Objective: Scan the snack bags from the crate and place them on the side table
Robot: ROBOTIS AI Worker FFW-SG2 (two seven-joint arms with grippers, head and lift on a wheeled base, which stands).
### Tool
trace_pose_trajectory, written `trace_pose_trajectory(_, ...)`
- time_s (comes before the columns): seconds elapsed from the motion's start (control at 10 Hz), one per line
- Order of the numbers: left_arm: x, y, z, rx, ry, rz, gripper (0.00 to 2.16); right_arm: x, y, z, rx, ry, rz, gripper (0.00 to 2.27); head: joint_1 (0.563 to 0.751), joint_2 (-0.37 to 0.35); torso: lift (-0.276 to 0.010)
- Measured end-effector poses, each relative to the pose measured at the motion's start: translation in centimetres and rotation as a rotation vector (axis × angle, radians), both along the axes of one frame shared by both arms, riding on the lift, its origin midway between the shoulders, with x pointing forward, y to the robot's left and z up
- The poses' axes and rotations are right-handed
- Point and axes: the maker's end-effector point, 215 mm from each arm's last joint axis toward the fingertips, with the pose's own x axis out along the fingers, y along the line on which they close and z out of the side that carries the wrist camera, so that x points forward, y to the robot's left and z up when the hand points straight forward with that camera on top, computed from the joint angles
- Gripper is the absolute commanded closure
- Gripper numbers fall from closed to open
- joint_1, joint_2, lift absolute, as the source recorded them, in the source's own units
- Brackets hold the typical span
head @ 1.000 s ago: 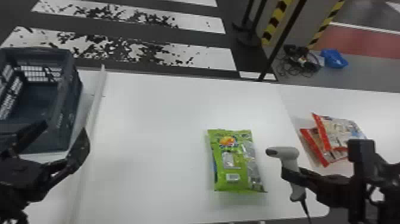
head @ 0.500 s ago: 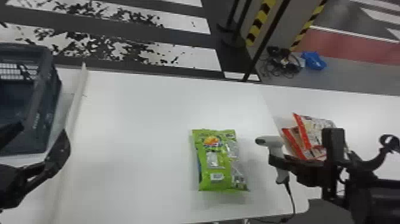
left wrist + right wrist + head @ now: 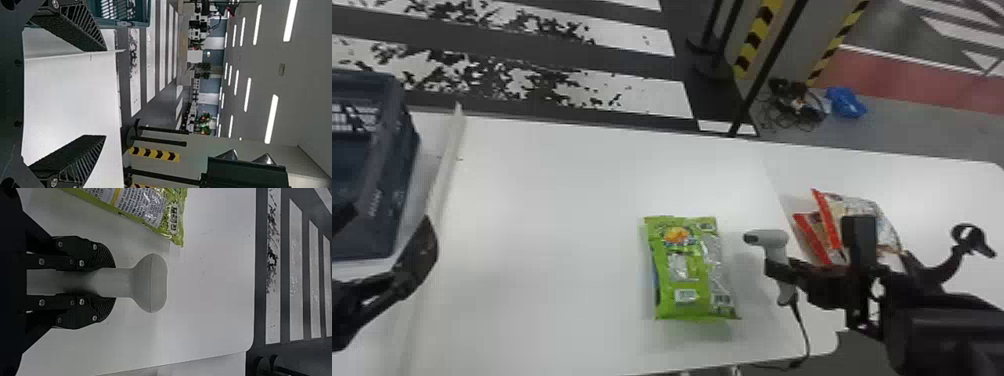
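Can see in head view: green snack bag (image 3: pixel 682 275) lying flat on main white table (image 3: pixel 547 250), w/ orange pic, pale label & silvery part along R side. Can also see 2 red-edged bags (image 3: pixel 867 212) overlapping on side table (image 3: pixel 942 195), partly behind R gripper (image 3: pixel 777 270). Then crate (image 3: pixel 384 200) at far L, past long white strip (image 3: pixel 443 175).

In R wrist view, can make out closer detail of green bag: yellow stripe & dense print. Also visible there, scanner (image 3: pixel 774 237) from behind, handle pinched btwn both fingers (image 3: pixel 102 256) of R gripper (image 3: pixel 112 282), closed up as far as handle allows. In head view, can follow cable (image 3: pixel 803 335) from handle down past table edge.

In L wrist view, can see ceiling lights (image 3: pixel 271 119), crate & strip beyond L gripper (image 3: pixel 391 215), w/ fingers spread wide, nothing btwn.

Re position: find green bag just L of scanner & R gripper in head view, w/ small gap, not touching. Well apart from L gripper, off to its R. Find red-edged bags on opp. side of scanner from green bag.
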Motion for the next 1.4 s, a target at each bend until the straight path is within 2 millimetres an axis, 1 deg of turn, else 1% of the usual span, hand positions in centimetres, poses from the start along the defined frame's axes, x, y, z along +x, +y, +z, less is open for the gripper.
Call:
trace_pose_trajectory(0.1, 0.0, -0.1, 0.1, -0.001, -0.002, -0.001, 0.08, 0.0, 0.2, -0.3, -0.003, -0.001, 0.006, 2.14, 0.695, -0.300, -0.094)
trace_pose_trajectory(0.3, -0.1, -0.3, 0.2, -0.003, -0.002, -0.004, 0.08, -0.2, 0.3, -0.6, -0.006, 0.000, 0.013, 1.86, 0.695, -0.301, -0.094)
trace_pose_trajectory(0.5, -0.2, -0.4, 0.3, -0.004, -0.003, -0.007, 0.08, -0.7, 0.5, -1.2, -0.008, 0.013, 0.018, 1.71, 0.695, -0.303, -0.094)
trace_pose_trajectory(0.6, -0.2, -0.4, 0.4, -0.004, -0.003, -0.008, 0.08, -0.9, 0.7, -1.5, -0.012, 0.022, 0.022, 1.39, 0.695, -0.302, -0.094)
trace_pose_trajectory(0.7, -0.3, -0.4, 0.4, -0.003, -0.004, -0.008, 0.08, -1.0, 0.8, -1.7, -0.016, 0.028, 0.026, 1.19, 0.695, -0.302, -0.094)
trace_pose_trajectory(0.8, -0.4, -0.4, 0.4, -0.003, -0.003, -0.008, 0.08, -1.1, 0.9, -1.8, -0.016, 0.031, 0.029, 0.85, 0.695, -0.301, -0.094)
trace_pose_trajectory(0.9, -0.4, -0.4, 0.5, -0.003, -0.003, -0.008, 0.08, -1.2, 1.0, -2.0, -0.016, 0.033, 0.031, 0.46, 0.695, -0.300, -0.094)
trace_pose_trajectory(1.2, -0.5, -0.5, 0.5, -0.003, -0.003, -0.009, 0.08, -1.4, 1.0, -2.1, -0.018, 0.038, 0.035, 0.13, 0.695, -0.301, -0.094)
trace_pose_trajectory(1.4, -0.6, -0.5, 0.6, -0.003, -0.004, -0.009, 0.08, -1.5, 1.0, -1.5, -0.019, 0.024, 0.032, 0.11, 0.695, -0.303, -0.094)
